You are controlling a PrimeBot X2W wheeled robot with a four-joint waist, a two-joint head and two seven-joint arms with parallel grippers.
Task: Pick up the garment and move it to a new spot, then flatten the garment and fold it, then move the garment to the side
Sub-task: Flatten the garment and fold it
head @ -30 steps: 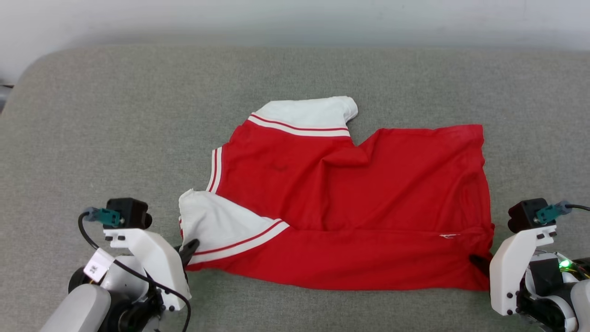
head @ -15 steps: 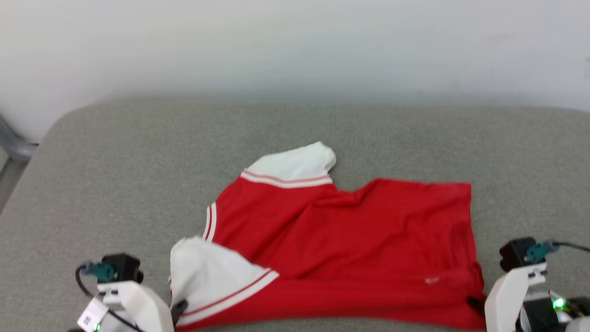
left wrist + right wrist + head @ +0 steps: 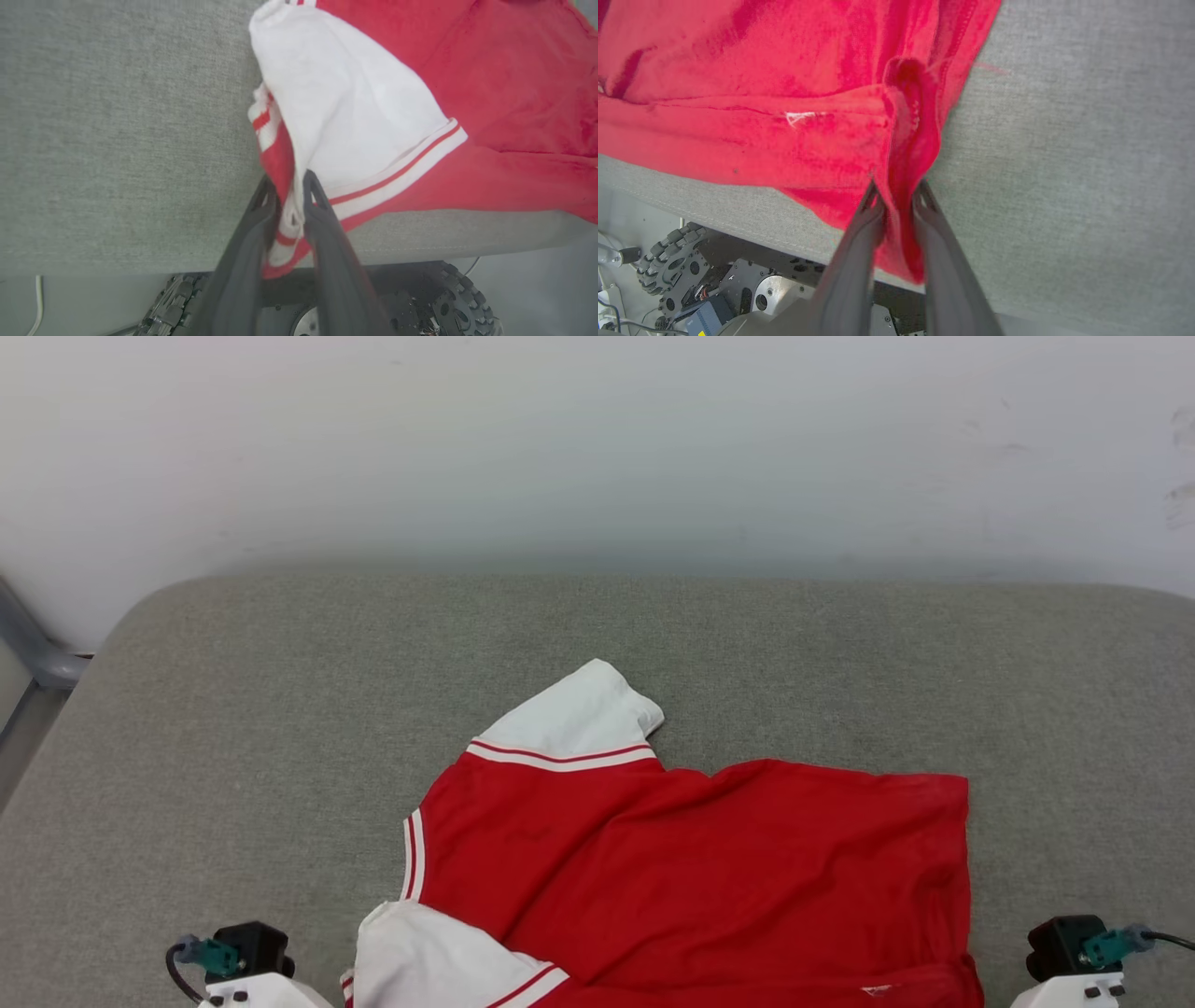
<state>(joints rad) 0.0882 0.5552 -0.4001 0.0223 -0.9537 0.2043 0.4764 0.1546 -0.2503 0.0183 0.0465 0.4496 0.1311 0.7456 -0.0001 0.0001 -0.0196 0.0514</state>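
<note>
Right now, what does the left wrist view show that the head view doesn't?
Left wrist: the left gripper slightly open around the garment's striped trim, and wheels below the cushion edge. Head: the far sleeve and the wall. Both: the red garment, the near sleeve, the grey cushion.

The left end effector (image 3: 289, 186) and right end effector (image 3: 899, 189): each has two long, matte dark-grey fingers (image 3: 243, 261) tapering to blunt tips. The left bracket (image 3: 245, 995) and right bracket (image 3: 1074, 995): white, with dark screws; above each bracket sits a black block (image 3: 254, 941) bearing a teal plug (image 3: 217, 957) with a dark cable (image 3: 175, 973). The base (image 3: 752, 273): knobbly black wheels (image 3: 668, 266), silvery plate (image 3: 771, 291), small blue box (image 3: 710, 316).
</note>
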